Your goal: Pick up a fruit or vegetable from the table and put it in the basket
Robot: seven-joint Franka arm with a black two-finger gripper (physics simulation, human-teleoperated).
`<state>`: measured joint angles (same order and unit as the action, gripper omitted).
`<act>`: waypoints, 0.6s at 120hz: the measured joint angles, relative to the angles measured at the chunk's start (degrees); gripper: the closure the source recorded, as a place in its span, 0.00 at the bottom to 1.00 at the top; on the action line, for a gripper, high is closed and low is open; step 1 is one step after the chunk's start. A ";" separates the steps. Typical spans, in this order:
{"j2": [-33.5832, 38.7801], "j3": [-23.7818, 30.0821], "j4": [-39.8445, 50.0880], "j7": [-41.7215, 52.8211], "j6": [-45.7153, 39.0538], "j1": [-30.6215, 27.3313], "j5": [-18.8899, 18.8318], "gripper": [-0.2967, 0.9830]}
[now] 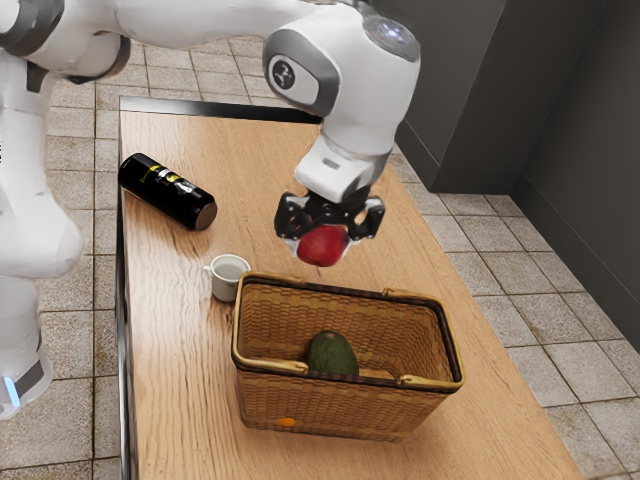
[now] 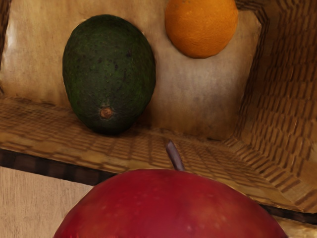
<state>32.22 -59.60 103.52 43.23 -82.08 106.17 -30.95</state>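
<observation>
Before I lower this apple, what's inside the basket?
An avocado and an orange. In the exterior view, the basket's near wall hides the avocado's base and most of the floor.

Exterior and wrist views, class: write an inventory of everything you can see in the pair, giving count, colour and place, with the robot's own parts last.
Apple: one, red, held off the table in the gripper
Avocado: one, dark green, in the basket
Orange: one, orange, in the basket near the avocado
Wicker basket: one, brown, on the table
Mug: one, pale grey, on the table beside the basket
Bottle: one, black with yellow lettering, lying on the table beyond the mug
Table: one, light wood, under basket, mug and bottle
Tiled floor: one, greyish beige, around the table
Wall: dark grey, at the exterior view's upper right
Arm: one, white and grey, above the table
Gripper: one, black, closed on the apple
</observation>
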 joint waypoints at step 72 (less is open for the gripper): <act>-0.13 -15.18 -9.62 -8.06 6.70 20.61 -1.20 0.24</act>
<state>32.09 -74.78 93.90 35.17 -75.38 126.78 -32.15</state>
